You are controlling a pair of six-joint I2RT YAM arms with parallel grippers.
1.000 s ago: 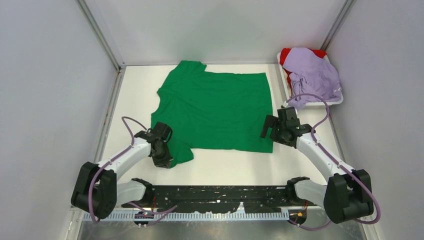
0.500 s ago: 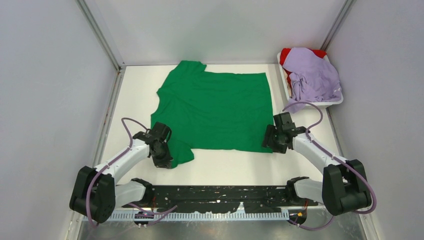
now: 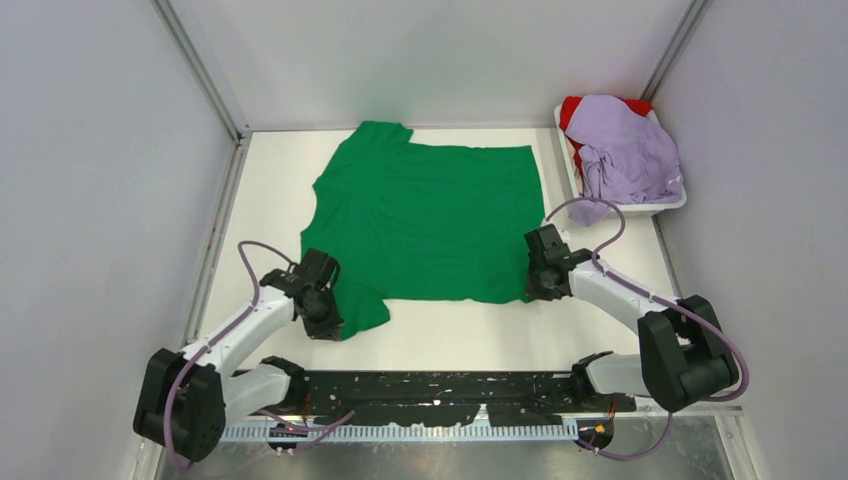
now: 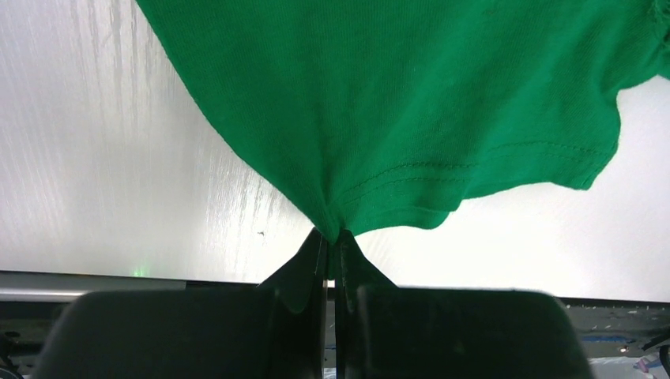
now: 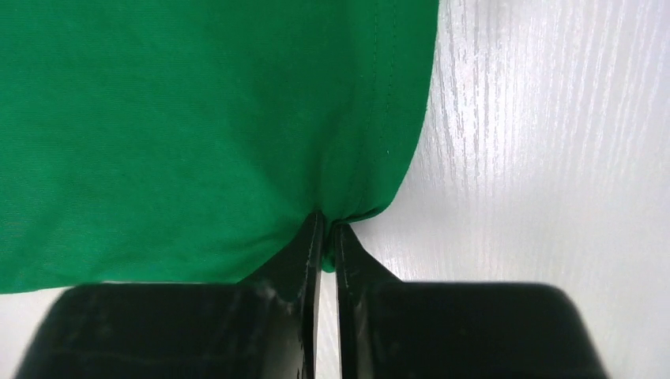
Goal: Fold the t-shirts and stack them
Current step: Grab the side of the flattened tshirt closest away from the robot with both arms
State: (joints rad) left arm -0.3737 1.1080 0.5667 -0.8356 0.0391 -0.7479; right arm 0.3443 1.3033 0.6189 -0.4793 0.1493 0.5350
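Observation:
The green t-shirt (image 3: 430,215) lies spread flat on the white table. My left gripper (image 3: 328,322) is shut on its near left sleeve; the left wrist view shows the cloth (image 4: 411,103) pinched between the jaws of the left gripper (image 4: 332,237). At the shirt's near right corner my right gripper (image 3: 535,285) is shut on the hem, with the green cloth (image 5: 197,126) bunched in the jaws of the right gripper (image 5: 325,221). The lavender t-shirt (image 3: 625,150) lies crumpled over the red t-shirt (image 3: 572,108) at the back right.
A white tray (image 3: 660,206) at the back right holds the lavender and red shirts. Grey walls close in the left, right and far sides. A black rail (image 3: 430,385) runs along the near edge between the arm bases.
My right gripper moved left to the shirt's near right corner and shut on the hem. The left gripper kept its hold on the sleeve and shifted slightly.

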